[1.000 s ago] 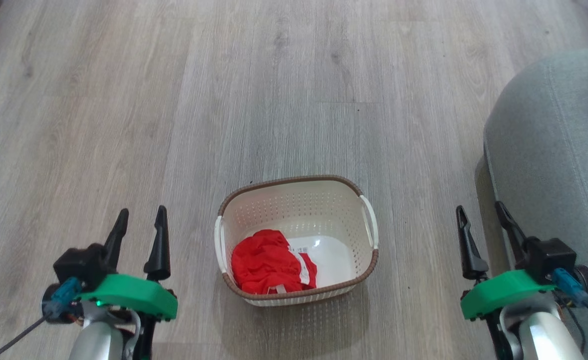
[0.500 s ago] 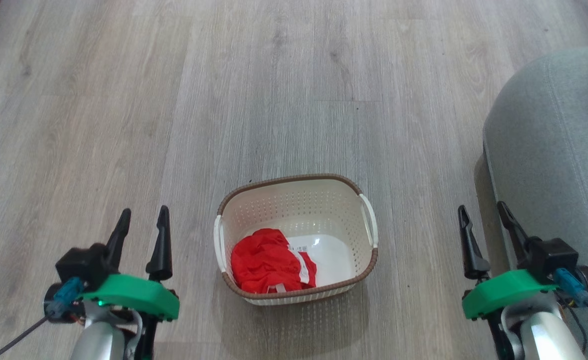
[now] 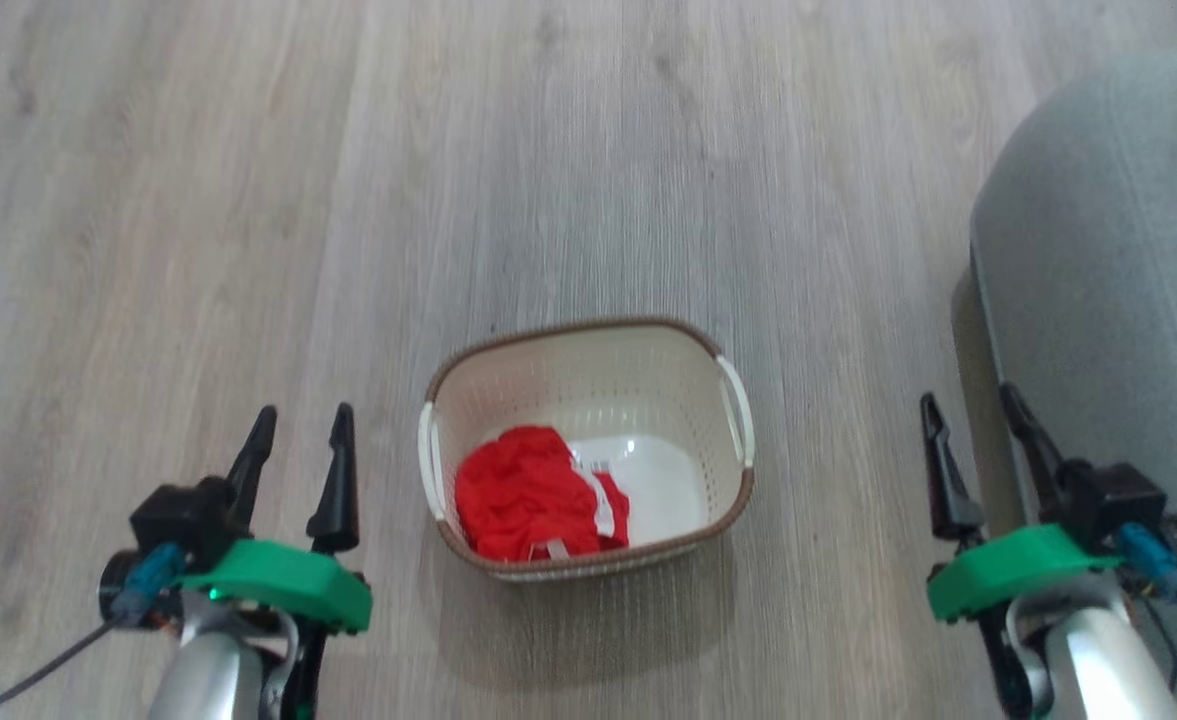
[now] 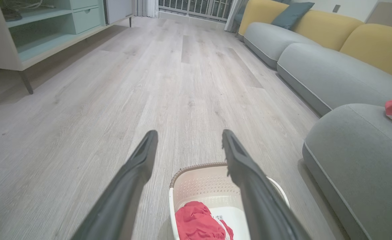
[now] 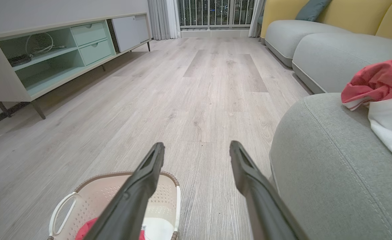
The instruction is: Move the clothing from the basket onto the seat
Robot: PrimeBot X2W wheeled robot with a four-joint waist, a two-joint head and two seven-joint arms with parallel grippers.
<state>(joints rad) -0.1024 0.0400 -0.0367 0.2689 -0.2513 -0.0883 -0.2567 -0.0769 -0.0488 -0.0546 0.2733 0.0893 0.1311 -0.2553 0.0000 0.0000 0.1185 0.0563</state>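
Note:
A cream basket point(image 3: 708, 400) with a brown rim stands on the wood floor in the middle of the head view. Crumpled red clothing point(image 3: 523, 495) with a white trim lies in its left half. More red and white clothing point(image 5: 380, 95) rests on the grey-green seat point(image 3: 1098, 260) at the right. My left gripper point(image 3: 303, 425) hangs open to the left of the basket, nothing between its fingers. My right gripper point(image 3: 973, 410) is open too, between the basket and the seat's edge. The basket point(image 4: 196, 180) and red clothing point(image 4: 196, 221) also appear low in the left wrist view.
A pale green sideboard point(image 5: 49, 56) on thin legs runs along the far left wall. A long grey sofa point(image 4: 322, 70) with yellow back cushions extends beyond the seat. Wood floor point(image 3: 568, 170) stretches ahead of the basket.
The whole head picture has shifted and blurred, so the camera has moved; basket and seat sit slightly higher in it. Both grippers stay open and the clothing lies as before.

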